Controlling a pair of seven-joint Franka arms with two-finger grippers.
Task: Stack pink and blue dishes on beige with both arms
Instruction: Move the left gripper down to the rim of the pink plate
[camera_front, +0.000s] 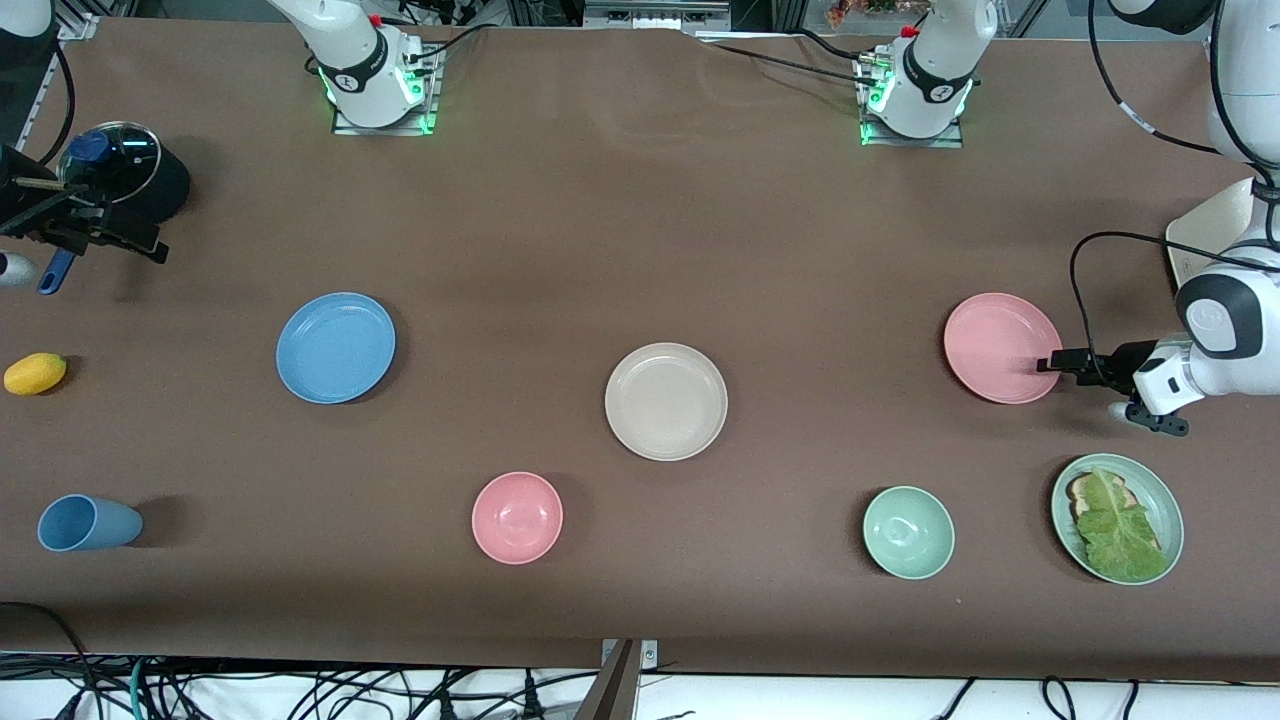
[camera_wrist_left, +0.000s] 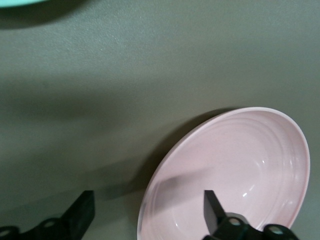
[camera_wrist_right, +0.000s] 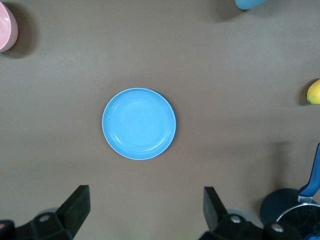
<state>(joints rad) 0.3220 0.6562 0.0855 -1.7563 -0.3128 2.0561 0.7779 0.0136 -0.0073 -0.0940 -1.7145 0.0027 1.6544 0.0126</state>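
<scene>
- My left hand (camera_front: 1047, 364) is down at the rim of the wide, shallow pink plastic plate (camera_front: 1001, 346), at the left arm's end of the brown surface (camera_front: 640, 200).
- From my left wrist, one black finger (camera_wrist_left: 212, 210) sits over the plate's inside and the other (camera_wrist_left: 80, 215) outside its rim: the rim lies between them, my fingers spread wide, with no clamp on it that I can make out.
- My right hand (camera_wrist_right: 145, 212) hangs high over the right arm's end of the surface, fingers fully apart, nothing in it.
- Straight below that wrist lies the wide, shallow light blue plastic plate (camera_wrist_right: 139, 123), flat on the surface (camera_front: 335, 347).
- The wide, shallow cream-beige plate (camera_front: 666, 401) sits between the two, bare, a little nearer the front camera than either.
- Nearer the camera still: a small deep pink bowl (camera_front: 517, 517), a pale green bowl (camera_front: 908, 532) and a pale green plate with a lettuce leaf (camera_front: 1117, 517).
- At the right arm's end: a yellow lemon-like fruit (camera_front: 35, 373), a light blue cup on its side (camera_front: 88, 523) and a dark pot with a glass lid (camera_front: 125, 172).
</scene>
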